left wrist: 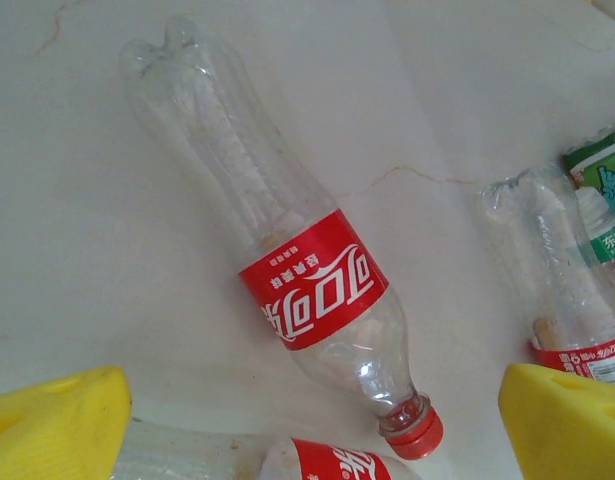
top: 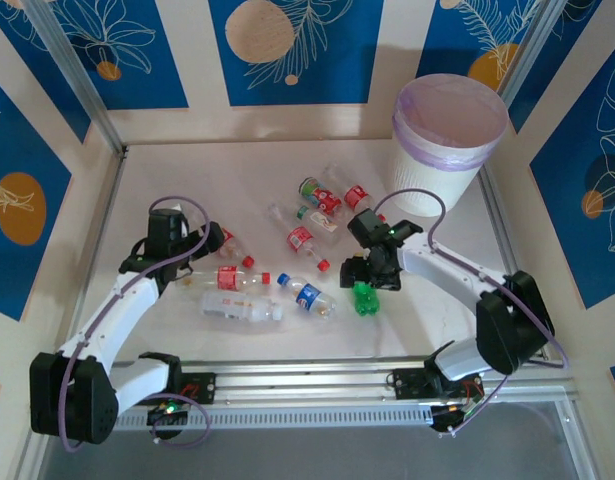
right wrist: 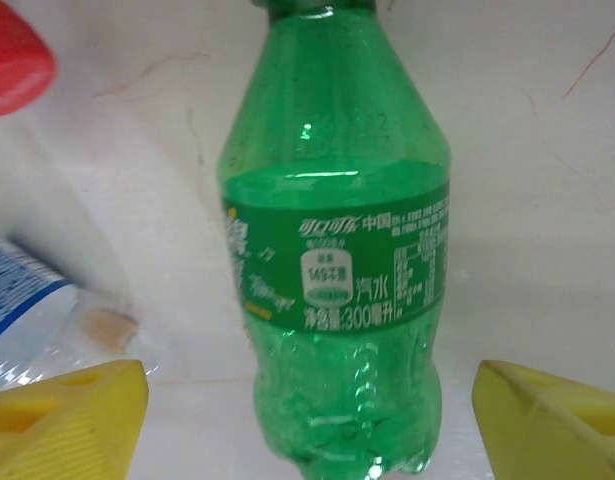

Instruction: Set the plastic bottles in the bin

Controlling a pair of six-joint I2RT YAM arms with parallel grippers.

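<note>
**Both arms poised over bottles, jaws wide**

The jaws of the right arm (top: pixel 449 272) are standing wide on either side of the green bottle (right wrist: pixel 337 260), not touching it. The jaws of the left arm (top: pixel 117 305) are gaping wide over a red-labelled bottle (left wrist: pixel 307 290). Other bottles (top: pixel 242 308) are lying scattered mid-tabletop (top: pixel 187 180). The bin (top: pixel 437 185) is standing far right.

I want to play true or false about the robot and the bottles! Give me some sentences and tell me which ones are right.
1. The green bottle is between the right gripper's yellow fingers. True.
2. The bin has a green bag in it. False: the bag is lilac.
3. The bottle in front of the left gripper has a blue label. False: it is a red-labelled bottle with a red cap.
4. Several bottles lie on the table. True.
</note>
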